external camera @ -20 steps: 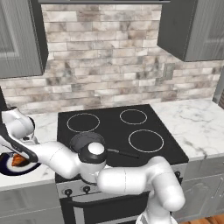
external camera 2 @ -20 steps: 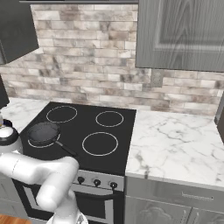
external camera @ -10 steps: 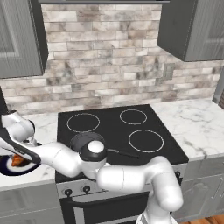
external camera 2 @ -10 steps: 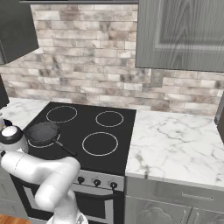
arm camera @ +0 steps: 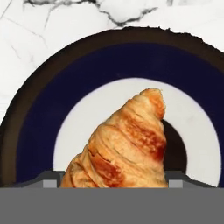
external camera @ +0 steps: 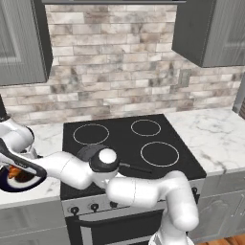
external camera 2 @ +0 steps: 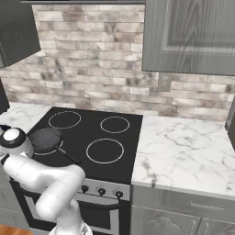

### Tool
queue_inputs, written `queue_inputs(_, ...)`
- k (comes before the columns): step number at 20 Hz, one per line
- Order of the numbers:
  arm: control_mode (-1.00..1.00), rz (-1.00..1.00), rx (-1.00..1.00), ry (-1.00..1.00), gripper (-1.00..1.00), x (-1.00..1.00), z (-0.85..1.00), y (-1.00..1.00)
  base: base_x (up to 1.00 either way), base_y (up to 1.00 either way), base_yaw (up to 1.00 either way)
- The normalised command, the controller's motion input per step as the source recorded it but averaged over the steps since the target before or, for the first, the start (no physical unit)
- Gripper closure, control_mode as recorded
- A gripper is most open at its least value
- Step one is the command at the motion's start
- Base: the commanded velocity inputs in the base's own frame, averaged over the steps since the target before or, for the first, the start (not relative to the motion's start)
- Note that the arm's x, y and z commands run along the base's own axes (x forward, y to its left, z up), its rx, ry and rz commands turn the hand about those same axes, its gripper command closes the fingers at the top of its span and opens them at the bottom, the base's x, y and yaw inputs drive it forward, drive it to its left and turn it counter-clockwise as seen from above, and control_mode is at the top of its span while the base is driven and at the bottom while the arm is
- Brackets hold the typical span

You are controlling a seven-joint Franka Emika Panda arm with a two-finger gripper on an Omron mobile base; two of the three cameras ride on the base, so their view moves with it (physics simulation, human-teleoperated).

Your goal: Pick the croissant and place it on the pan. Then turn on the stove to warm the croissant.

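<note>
The golden-brown croissant (arm camera: 127, 144) is held just above a dark blue plate (arm camera: 39, 131) with a white ring, on the marble counter left of the stove (external camera: 119, 141). My gripper (arm camera: 113, 183) is down over it, one fingertip (arm camera: 50, 183) against each side of the pastry, shut on it. From the left base view the gripper (external camera: 14, 170) sits low over the plate (external camera: 23, 185), with a bit of orange croissant (external camera: 13, 172) under it. The small dark pan (external camera 2: 45, 139) rests on the front left burner, handle pointing right; in the left base view the pan (external camera: 86, 151) is partly behind my arm.
Black knobs (external camera 2: 101, 192) line the stove's (external camera 2: 92, 133) silver front panel. Marble counter (external camera 2: 183, 156) stretches to the right of it. Grey wall cabinets (external camera: 210, 28) hang above, and a brick backsplash runs behind.
The hand has risen slightly over the plate at the left. The croissant has moved with the hand; the plate and the pan have stayed in place.
</note>
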Motion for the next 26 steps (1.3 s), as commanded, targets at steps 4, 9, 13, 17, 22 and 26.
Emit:
queue_inputs(4, -1.0, 0.0, 0.0, -0.08, 1.0, -0.07, 0.24, 0.0, 0.0, 0.0, 0.0)
queue_inputs(9, -1.0, 0.01, 0.0, -0.05, 1.0, -0.15, 0.16, -0.05, 0.0, 0.0, 0.0)
queue_inputs(13, -1.0, 0.0, 0.0, -0.2, 1.0, -0.49, 0.35, -0.17, 0.0, 0.0, 0.0)
queue_inputs(17, -1.0, 0.0, 0.0, -0.16, 1.0, -0.57, 0.21, -0.23, 0.0, 0.0, 0.0)
queue_inputs(22, -1.0, 0.0, 0.0, -0.04, 1.0, -0.28, 0.03, -0.23, 0.0, 0.0, 0.0)
queue_inputs(26, -1.0, 0.01, 0.0, -0.06, 1.0, -0.14, 0.12, -0.35, 0.0, 0.0, 0.0)
